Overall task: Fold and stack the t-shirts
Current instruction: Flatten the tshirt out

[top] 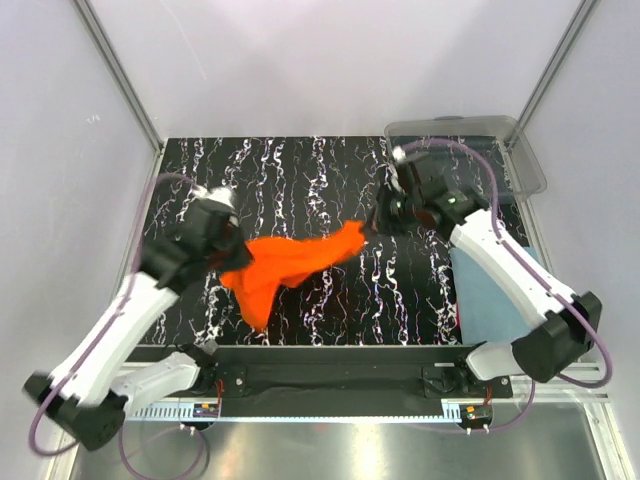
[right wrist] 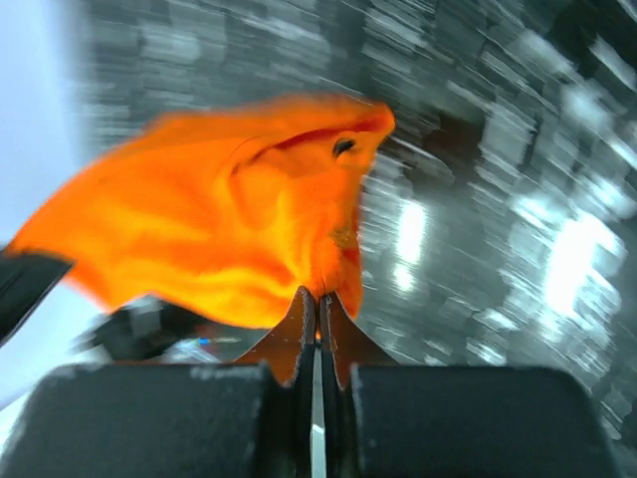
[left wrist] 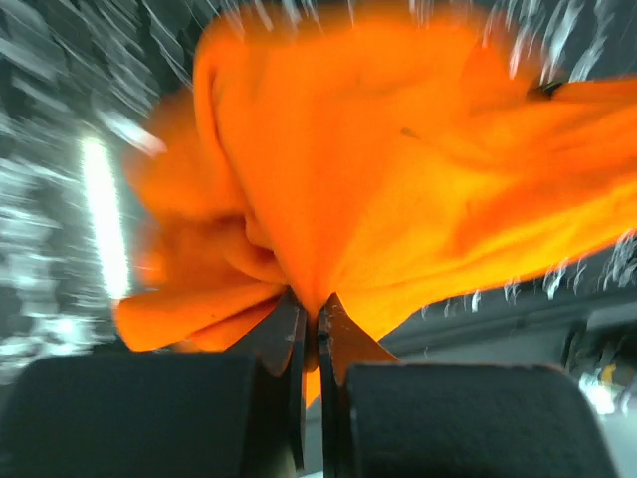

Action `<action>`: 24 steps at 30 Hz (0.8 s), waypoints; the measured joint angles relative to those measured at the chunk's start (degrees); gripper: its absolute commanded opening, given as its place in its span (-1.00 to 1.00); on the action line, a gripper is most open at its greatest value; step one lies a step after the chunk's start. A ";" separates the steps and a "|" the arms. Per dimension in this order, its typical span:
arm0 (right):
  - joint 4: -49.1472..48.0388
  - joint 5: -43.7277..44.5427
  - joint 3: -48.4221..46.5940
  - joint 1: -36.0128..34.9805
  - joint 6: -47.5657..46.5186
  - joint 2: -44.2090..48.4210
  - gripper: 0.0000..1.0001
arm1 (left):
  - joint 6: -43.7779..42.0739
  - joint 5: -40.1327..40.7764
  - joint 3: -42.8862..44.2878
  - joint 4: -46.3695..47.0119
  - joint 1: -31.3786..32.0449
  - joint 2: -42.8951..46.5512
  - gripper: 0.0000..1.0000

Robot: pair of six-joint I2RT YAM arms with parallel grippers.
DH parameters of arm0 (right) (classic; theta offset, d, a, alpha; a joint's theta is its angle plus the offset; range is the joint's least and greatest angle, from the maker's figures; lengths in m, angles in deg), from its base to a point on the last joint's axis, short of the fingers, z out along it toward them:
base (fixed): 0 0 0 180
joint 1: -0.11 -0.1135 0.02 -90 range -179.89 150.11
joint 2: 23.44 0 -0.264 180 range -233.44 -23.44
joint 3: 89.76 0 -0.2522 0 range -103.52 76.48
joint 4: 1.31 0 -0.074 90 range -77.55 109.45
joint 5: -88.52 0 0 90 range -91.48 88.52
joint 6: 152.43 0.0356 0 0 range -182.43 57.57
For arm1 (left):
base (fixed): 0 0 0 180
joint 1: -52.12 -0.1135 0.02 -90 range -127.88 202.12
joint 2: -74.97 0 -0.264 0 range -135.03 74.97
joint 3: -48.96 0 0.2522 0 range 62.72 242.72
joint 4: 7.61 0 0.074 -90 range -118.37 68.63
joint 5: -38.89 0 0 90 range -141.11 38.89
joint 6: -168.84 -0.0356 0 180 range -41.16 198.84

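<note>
Orange t-shirt (top: 292,262) stretched, long axis left-right, right end farther; left gripper (left wrist: 317,324), right gripper (right wrist: 318,304) each pinching one end.

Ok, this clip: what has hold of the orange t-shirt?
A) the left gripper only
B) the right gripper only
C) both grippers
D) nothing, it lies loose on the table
C: the left gripper and the right gripper are each shut on a pinch of the orange t-shirt, which spans the gap between them.
</note>
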 measured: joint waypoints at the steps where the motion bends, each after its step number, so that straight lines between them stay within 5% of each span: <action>1: 0.33 -1.03 -4.90 -1.22 0.04 -0.07 -1.00 | -1.38 2.14 4.17 -2.78 -1.16 1.27 -1.00; 5: 0.20 -4.17 -17.73 -5.29 0.52 1.42 -1.00 | -7.10 8.26 19.06 -8.04 -2.43 5.51 -0.97; 10: 3.76 -6.93 -17.75 -5.81 1.81 9.66 -1.00 | -12.37 8.39 25.22 -10.62 -2.43 8.96 -0.88; 11: 4.83 -7.28 -16.59 -5.81 2.34 12.22 -1.00 | -13.25 7.80 25.05 -11.34 -2.40 9.20 -0.81; 15: 8.28 -6.58 -12.98 -5.88 4.17 18.69 -1.00 | -16.70 5.09 22.14 -12.33 -2.36 8.24 0.56; 19: 13.35 -0.17 -12.74 -5.51 5.09 16.85 -1.00 | -15.30 7.80 21.29 -14.43 -2.51 2.36 0.80; 24: 14.58 3.65 -9.44 1.14 5.73 6.67 -1.00 | -10.60 6.60 17.46 -12.37 -2.69 -5.55 0.69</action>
